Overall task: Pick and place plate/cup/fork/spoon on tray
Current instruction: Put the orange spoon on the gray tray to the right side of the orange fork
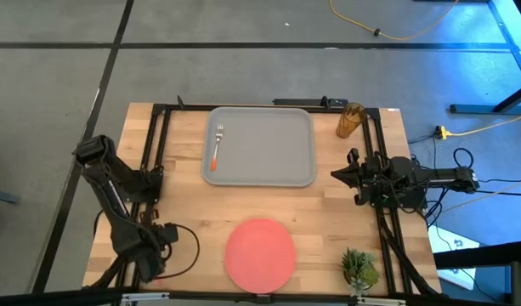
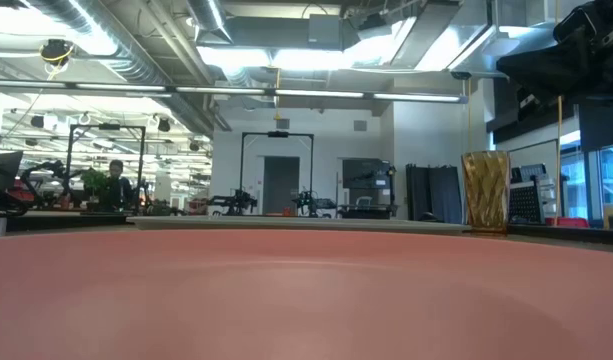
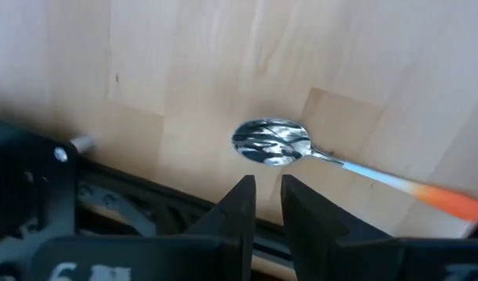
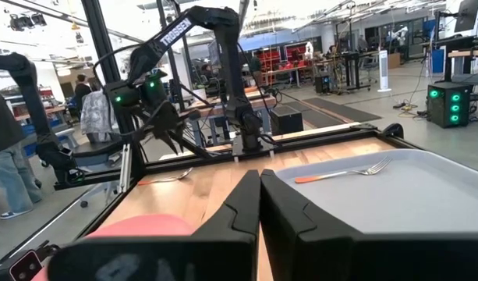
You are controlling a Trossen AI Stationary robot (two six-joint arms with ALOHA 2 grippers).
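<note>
Progress at this moment: one of four items lay on the tray (image 1: 268, 174), three remained off it.

Fork (image 1: 217, 144), one, lay inside the tray along its left rim. Plate (image 1: 260, 252), one, sat on the table well below the tray's near edge; cup (image 1: 349, 120), one, stood upright just off the tray's right far corner; spoon (image 3: 279, 145), one, lay on the wood well off the tray's near left corner. My left gripper (image 3: 267, 204) hung just beside the spoon's bowl, fingers narrowly apart and empty. My right gripper (image 4: 260, 204), to the tray's right, had its fingers pressed together on nothing. Judged remaining: plate, cup, spoon.
</note>
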